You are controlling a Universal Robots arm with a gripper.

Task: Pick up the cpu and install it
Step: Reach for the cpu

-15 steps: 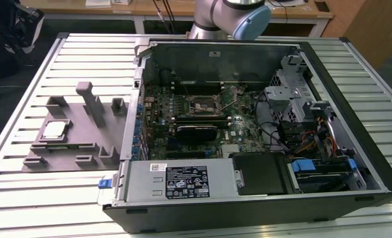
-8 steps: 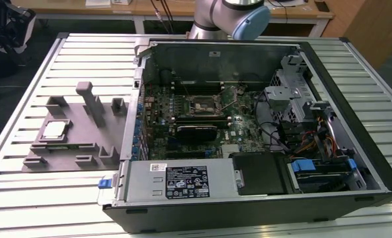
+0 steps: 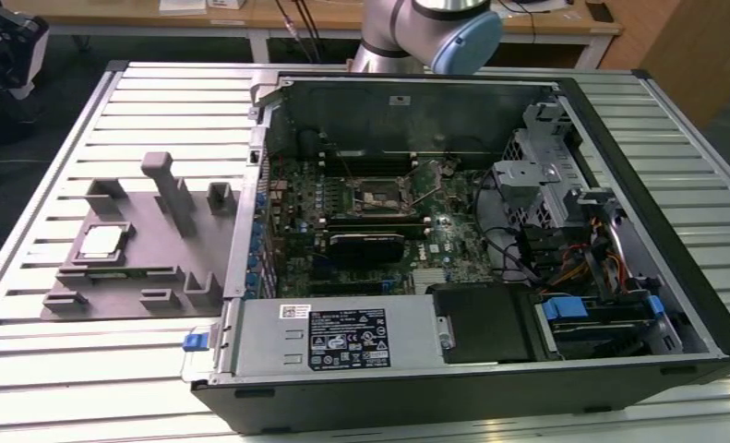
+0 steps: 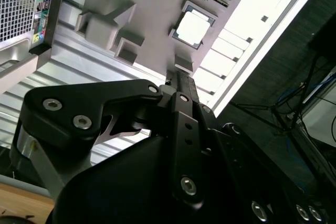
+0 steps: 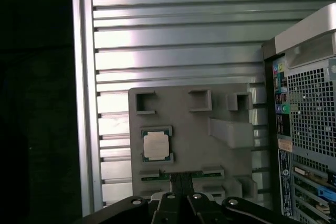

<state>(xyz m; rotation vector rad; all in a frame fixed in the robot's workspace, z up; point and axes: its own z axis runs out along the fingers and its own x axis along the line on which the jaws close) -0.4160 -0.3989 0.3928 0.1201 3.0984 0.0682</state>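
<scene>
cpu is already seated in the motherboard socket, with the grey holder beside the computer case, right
No. The cpu lies in a recess of the grey holder beside the computer case, not in the motherboard socket, as the exterior view shows.

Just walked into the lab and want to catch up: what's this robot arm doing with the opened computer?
A robot arm is set to install the cpu in the open computer case. The cpu has not been picked up: it lies flat in its pocket on the grey fixture plate beside the case, on the exterior view's left. In the first wrist view the gripper is over the plate's edge, apart from the cpu.
</scene>
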